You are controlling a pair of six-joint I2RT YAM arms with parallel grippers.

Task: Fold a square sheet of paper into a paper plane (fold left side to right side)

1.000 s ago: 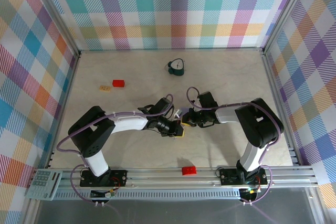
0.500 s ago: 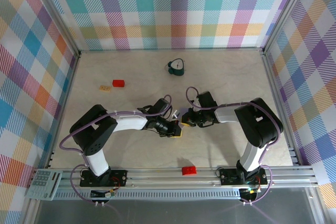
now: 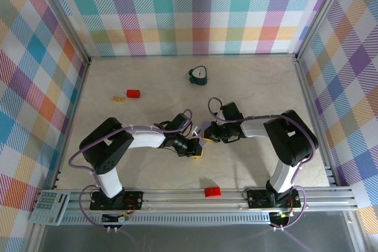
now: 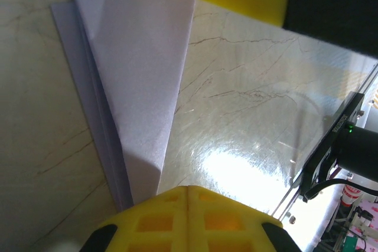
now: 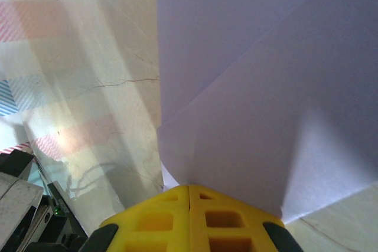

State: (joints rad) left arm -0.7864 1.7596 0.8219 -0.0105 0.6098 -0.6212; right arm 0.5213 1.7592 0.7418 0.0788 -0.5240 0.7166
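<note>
Small red block (image 3: 212,191), on the near rail beside the marbled beige surface (image 3: 147,169). Left gripper (image 4: 188,188), yellow fingers pressed together, pinching the narrow end of a thin pale lavender paper sheet (image 4: 136,75), folded in layers, at the middle of the surface. Right gripper (image 5: 189,186), fingers likewise closed on the sheet's opposite edge. Second red block (image 3: 133,93), far left. Dark teal clock-like object (image 3: 199,75), farthest.
</note>
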